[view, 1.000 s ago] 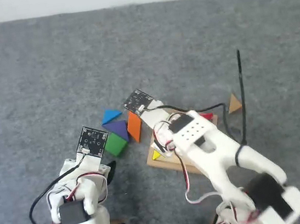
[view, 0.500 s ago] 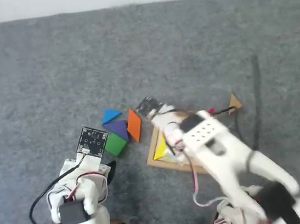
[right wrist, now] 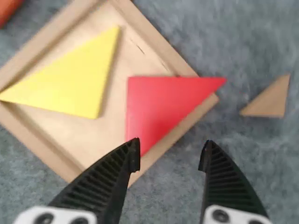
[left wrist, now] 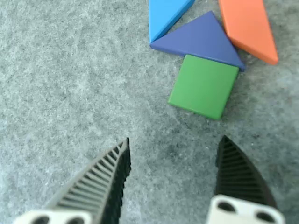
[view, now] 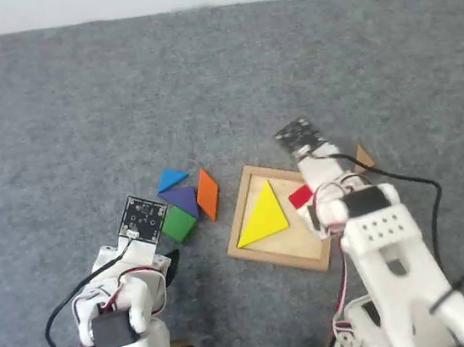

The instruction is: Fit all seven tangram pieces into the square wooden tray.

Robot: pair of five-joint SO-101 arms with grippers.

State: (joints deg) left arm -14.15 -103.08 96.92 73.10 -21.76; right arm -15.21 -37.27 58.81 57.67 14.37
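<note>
1. Left gripper (left wrist: 175, 140): jaws spread wide, nothing between them. It hangs over bare grey carpet (view: 77, 100), nearest the arm bases.
2. Green square (left wrist: 204, 86) lies flat on the carpet just beyond the left fingertips, apart from them.
3. Purple triangle (left wrist: 201, 42): its long side sits against the far edge of the green square, touching.
4. Blue triangle (left wrist: 166, 14) is past the purple one; their tips meet or nearly do, I cannot tell which.
5. Orange parallelogram (left wrist: 247, 28) lies close beside the purple triangle, on the side toward the tray.
6. Right gripper (right wrist: 171, 141): jaws released, gripping nothing. It hangs over the tray's rim, beside the red piece.
7. Square wooden tray (view: 278, 260) rests on the carpet to the right of the loose cluster, turned at an angle to the arms.
8. Yellow large triangle (view: 263, 216) lies flat inside the tray, on the half toward the orange piece.
9. Red triangle (right wrist: 161, 105) is in the tray next to the yellow one. One corner reaches over the rim, so it is not fully seated.
10. Tan small triangle (right wrist: 268, 98) lies on the carpet outside the tray, just past its far right corner, apart from it.
</note>
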